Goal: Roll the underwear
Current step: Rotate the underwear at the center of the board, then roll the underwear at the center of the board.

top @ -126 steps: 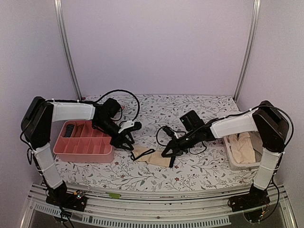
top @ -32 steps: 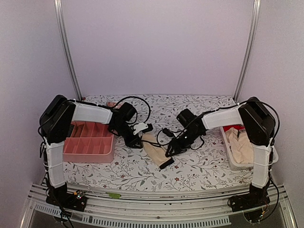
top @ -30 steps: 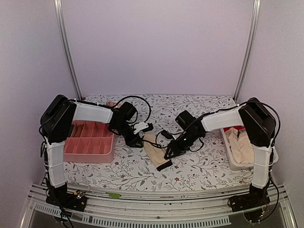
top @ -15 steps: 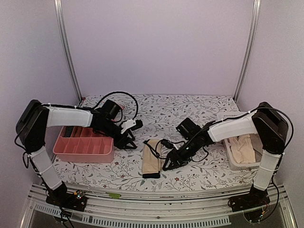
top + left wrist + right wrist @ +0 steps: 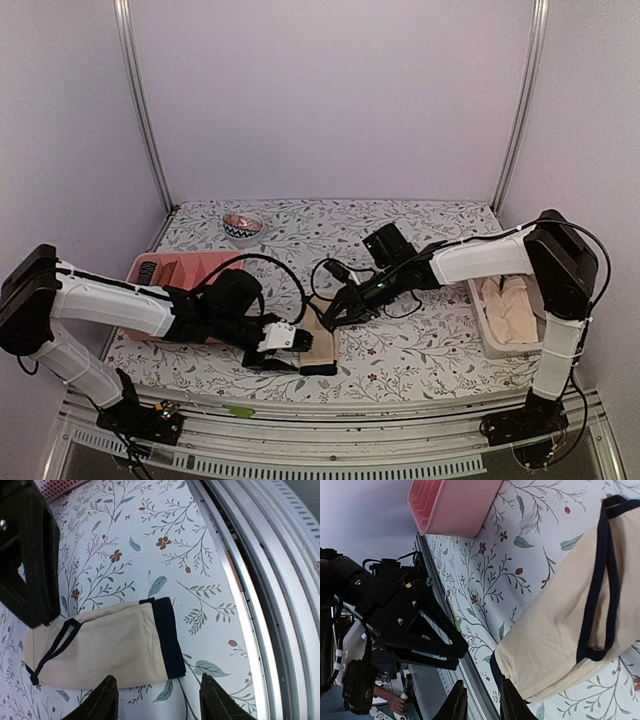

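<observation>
Within the last half second the left gripper leaves the pink tray and swings low to the near, black-banded end of the underwear, its fingers spread wide with nothing between them. The right gripper lifts and shifts left, staying above the strip's right flank, fingers close together at the cloth's edge (whether they pinch any cloth I cannot tell). The garment lies unmoved on the table, already folded into a long narrow strip between the two grippers. Folding looks finished, and rolling seems about to begin, probably from the banded end.
</observation>
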Controlling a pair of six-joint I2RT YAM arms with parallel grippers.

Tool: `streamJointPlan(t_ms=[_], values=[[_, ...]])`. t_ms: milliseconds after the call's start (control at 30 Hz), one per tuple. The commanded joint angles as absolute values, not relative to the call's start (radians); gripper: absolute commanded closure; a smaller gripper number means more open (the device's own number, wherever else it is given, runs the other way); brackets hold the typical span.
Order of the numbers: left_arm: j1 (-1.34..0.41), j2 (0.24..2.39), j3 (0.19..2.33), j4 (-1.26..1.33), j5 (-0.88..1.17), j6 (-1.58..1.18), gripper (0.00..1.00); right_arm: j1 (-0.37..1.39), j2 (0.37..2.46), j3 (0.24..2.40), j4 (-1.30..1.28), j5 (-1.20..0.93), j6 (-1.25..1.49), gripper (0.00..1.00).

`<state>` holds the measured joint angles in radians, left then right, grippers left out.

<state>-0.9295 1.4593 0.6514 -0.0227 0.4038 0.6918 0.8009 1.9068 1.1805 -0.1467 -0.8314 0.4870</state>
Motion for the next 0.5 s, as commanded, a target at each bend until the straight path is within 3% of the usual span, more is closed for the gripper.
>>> streamJointPlan(t_ms=[0,300,467], values=[[-1.014,1.535,0.669,0.125,0.284,0.721,0.44,0.837,2.001,1.235,-0.103,-0.908,0.503,0.8],[-1.059,1.68,0.742,0.1,0.248,0.71,0.51,0.844,2.131,1.217,-0.032,-0.944,0.507,0.97],[-1.062,1.761,0.775,0.046,0.2,0.707,0.53,0.845,2.183,1.216,-0.083,-0.899,0.463,1.0]])
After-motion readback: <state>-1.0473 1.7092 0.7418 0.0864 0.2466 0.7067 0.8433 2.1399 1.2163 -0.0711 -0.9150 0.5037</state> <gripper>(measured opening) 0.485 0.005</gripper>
